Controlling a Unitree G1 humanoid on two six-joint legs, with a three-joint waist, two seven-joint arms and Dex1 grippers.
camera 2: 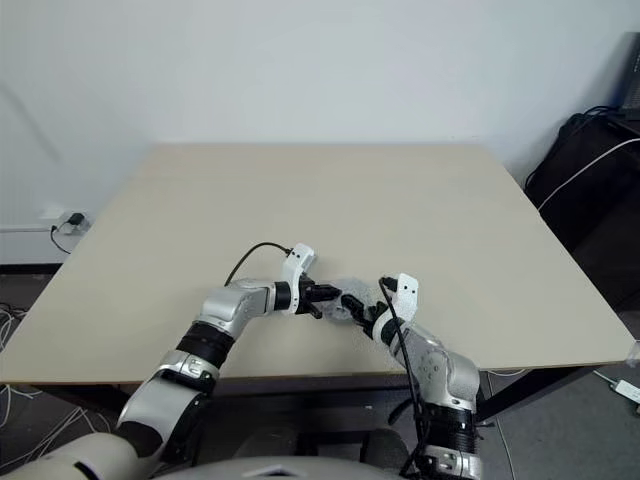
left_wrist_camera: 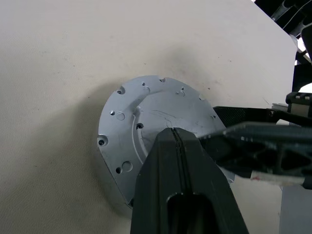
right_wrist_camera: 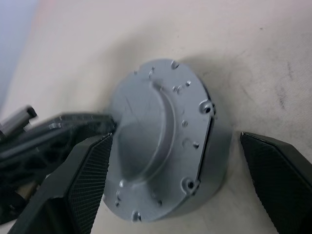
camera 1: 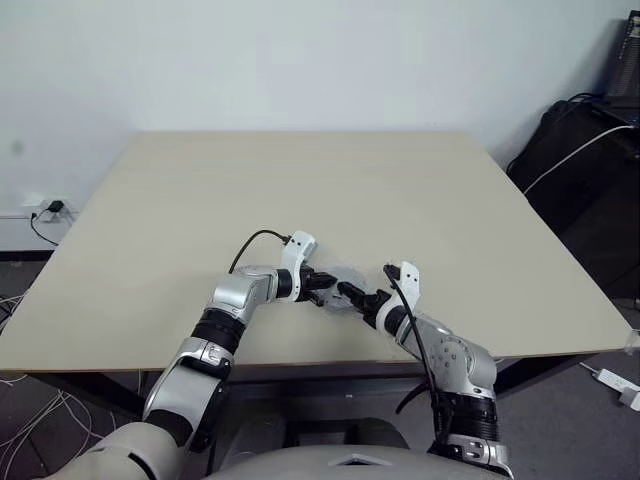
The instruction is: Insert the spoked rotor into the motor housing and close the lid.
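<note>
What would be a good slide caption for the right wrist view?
Open right gripper straddles the smooth grey lid on the table.

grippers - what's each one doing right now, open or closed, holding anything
Left gripper: closed, fingers pressed together against the smooth face of the lid, nothing between them.
Right gripper: wide open, fingers either side of the lid, not gripping it.

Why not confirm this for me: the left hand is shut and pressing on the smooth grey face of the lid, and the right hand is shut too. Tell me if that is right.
One part is wrong: the right hand is open, not shut. The right wrist view shows its fingers spread wide on either side of the lid. The left hand is shut against the lid's smooth grey face, as the left wrist view shows.
</note>
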